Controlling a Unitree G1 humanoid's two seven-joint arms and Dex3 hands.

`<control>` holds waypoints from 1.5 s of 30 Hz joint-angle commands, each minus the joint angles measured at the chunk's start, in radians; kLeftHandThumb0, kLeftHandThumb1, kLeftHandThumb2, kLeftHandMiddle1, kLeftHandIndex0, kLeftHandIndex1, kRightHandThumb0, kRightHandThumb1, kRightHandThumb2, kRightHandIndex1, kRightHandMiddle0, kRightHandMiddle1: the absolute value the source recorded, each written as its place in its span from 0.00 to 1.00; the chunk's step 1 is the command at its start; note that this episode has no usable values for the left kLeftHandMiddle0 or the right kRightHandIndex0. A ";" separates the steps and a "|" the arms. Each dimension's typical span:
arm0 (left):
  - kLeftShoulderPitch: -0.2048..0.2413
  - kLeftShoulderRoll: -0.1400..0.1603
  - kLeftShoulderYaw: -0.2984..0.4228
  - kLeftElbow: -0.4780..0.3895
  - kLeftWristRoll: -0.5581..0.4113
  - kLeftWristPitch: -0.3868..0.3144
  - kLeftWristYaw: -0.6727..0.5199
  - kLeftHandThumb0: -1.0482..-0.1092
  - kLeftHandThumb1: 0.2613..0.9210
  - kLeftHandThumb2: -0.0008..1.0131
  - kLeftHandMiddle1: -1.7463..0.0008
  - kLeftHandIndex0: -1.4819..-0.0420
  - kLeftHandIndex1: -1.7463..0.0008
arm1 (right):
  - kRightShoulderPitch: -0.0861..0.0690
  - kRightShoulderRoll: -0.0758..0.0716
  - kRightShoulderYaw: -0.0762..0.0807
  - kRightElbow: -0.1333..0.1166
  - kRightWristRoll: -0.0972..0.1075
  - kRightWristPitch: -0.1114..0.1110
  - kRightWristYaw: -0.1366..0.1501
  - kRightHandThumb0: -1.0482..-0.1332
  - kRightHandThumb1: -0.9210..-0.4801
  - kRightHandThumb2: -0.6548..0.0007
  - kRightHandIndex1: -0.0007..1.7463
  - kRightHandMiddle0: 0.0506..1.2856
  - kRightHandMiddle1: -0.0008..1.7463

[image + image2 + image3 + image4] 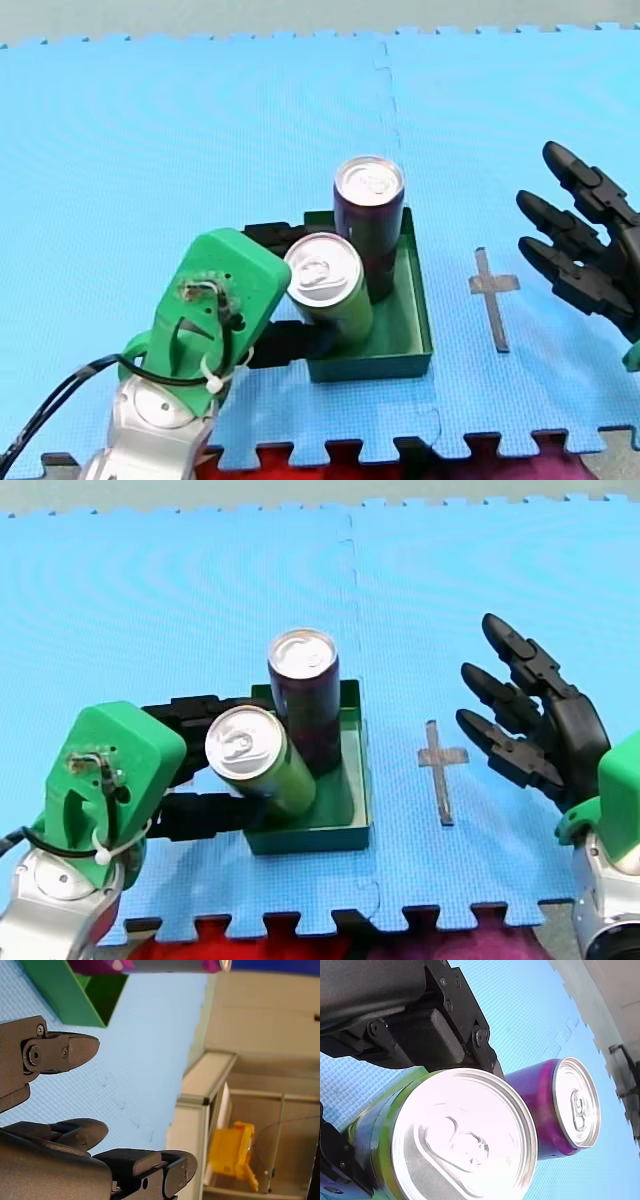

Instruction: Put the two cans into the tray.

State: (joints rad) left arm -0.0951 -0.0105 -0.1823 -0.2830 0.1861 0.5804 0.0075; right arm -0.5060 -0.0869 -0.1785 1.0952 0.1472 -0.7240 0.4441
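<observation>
In the head views the left hand (240,290) grips the green can (330,290), tilted, with its base inside the tray's (420,310) near left corner. The upright purple can (370,225) stands at the far edge, and the empty right hand (530,730) hangs over the mat's (150,130) right side. At the left wrist, fingers (435,1035) press the green can's side, with the purple can just beyond.

The purple can (310,715) stands just beyond the fingers (190,712) of the left hand (165,765), which clasps the green can (265,765); open mat (400,800) lies off the fingertips (472,723) of the right hand (530,730).
</observation>
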 commanded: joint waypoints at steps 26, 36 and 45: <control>-0.003 -0.003 0.017 -0.014 -0.003 0.003 -0.003 0.68 0.76 0.00 1.00 0.13 1.00 | -0.005 -0.005 -0.018 0.035 0.007 -0.015 0.020 0.00 0.00 0.69 0.00 0.19 0.00; 0.008 -0.003 0.030 -0.010 -0.026 -0.022 -0.008 0.68 0.76 0.00 1.00 0.14 1.00 | -0.011 -0.007 -0.027 0.036 0.012 -0.016 0.032 0.00 0.00 0.69 0.00 0.19 0.00; 0.027 0.024 0.050 -0.022 -0.058 -0.046 -0.043 0.69 0.76 0.00 1.00 0.14 1.00 | -0.010 -0.006 -0.027 0.031 0.011 -0.016 0.033 0.00 0.00 0.69 0.00 0.19 0.00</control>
State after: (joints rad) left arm -0.0715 0.0061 -0.1420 -0.2930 0.1333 0.5480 -0.0325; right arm -0.5122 -0.0879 -0.2028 1.1297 0.1534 -0.7371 0.4772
